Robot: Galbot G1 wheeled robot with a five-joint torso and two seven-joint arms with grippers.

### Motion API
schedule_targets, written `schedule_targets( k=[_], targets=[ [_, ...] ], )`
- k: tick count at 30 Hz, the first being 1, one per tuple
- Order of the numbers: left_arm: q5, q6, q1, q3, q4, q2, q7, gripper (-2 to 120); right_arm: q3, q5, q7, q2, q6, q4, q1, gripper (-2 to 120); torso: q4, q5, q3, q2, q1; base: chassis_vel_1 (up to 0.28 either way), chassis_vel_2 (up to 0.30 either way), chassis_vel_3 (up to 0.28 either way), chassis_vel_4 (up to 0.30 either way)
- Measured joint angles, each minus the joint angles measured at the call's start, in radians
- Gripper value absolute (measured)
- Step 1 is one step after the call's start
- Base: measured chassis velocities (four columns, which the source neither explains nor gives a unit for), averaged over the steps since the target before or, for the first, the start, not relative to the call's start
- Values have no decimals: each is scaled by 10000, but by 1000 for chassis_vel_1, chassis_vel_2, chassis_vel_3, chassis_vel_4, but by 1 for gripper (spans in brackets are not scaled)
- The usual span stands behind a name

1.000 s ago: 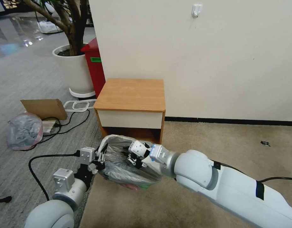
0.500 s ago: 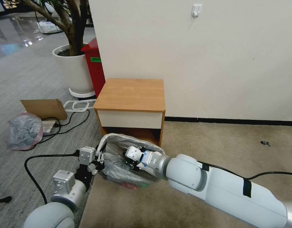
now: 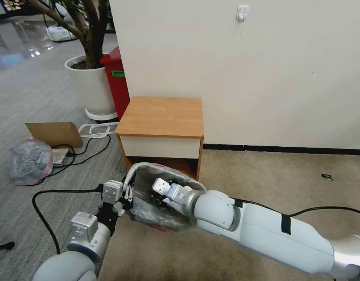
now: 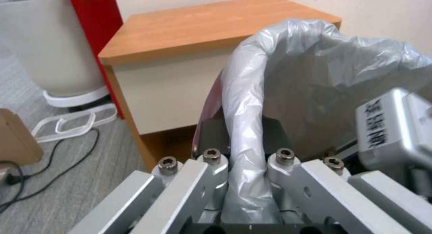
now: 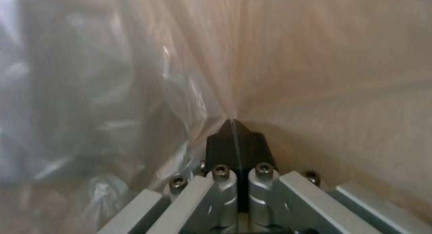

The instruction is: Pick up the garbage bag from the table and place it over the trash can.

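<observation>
The grey garbage bag (image 3: 148, 207) is draped over the trash can (image 3: 175, 227), which stands on the floor in front of the table (image 3: 160, 115). Its mouth is spread wide, with a rolled grey edge (image 4: 245, 92) over the rim. My left gripper (image 3: 125, 195) grips that covered rim on the can's left side, one finger on each side (image 4: 243, 133). My right gripper (image 3: 158, 195) reaches down inside the bag. Its black fingertips (image 5: 234, 139) are shut together, pressing against the film. The table top (image 4: 202, 28) is bare.
A white plant pot (image 3: 92, 84) and a tall red bin (image 3: 117, 78) stand left of the table. A stuffed plastic bundle (image 3: 29, 162), cardboard (image 3: 55, 133) and black cables (image 3: 66, 191) lie on the left floor. The beige carpet (image 3: 285, 179) on the right is open.
My right arm has pushed deeper into the bag, toward the left. The bag's mouth has spread wider. My left gripper has shifted slightly right while holding the rim.
</observation>
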Motion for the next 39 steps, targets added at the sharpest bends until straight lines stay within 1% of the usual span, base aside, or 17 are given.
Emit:
schedule_targets(
  k=[9,21,23,25,27,29,32,34,36,37,39],
  targets=[
    [7,-1,-33,36,-53,-54,62,6,-69,-13,17,-57,6,-192,-25,0,0,0,0,0,0,0,0,0,0],
    [-45,0,48,143,-85,-337,91,6,-12,-181,55,-90,13,-230,-63,0,1,1,0,0,0,0,0,0,0],
    [-71,-66,-3,137,257,-514,163,6,48,110,50,-180,16,-105,-87,0,0,1,0,0,0,0,0,0,0],
    [-89,-105,-34,145,366,-562,164,6,60,289,62,-221,16,-42,-88,0,1,1,0,1,0,0,0,0,0],
    [-181,-209,-292,224,836,-780,162,6,81,842,44,-477,21,197,-61,0,1,1,-1,0,0,0,0,0,0],
    [-179,-212,-341,240,908,-810,162,6,98,880,7,-535,22,224,-61,0,0,0,0,1,0,0,0,0,0],
    [-164,-231,-604,466,1427,-1008,162,6,351,1045,-155,-798,24,449,-288,0,-1,1,0,0,0,0,0,0,0],
    [-187,-231,-625,503,1498,-1034,163,6,406,1105,-165,-839,25,510,-347,0,-1,1,0,0,0,0,0,0,0],
    [-478,-236,-680,601,1777,-1102,81,6,716,1285,-182,-1005,37,870,-682,0,1,1,0,1,0,0,0,0,0],
    [-478,-236,-680,601,1777,-1102,81,6,716,1285,-182,-1005,37,870,-682,0,1,1,0,1,0,0,0,0,0],
    [-1288,-224,-764,640,2080,-1147,-181,6,1360,1671,-190,-1250,48,1482,-1305,0,1,1,0,0,0,0,0,0,0]
  ],
)
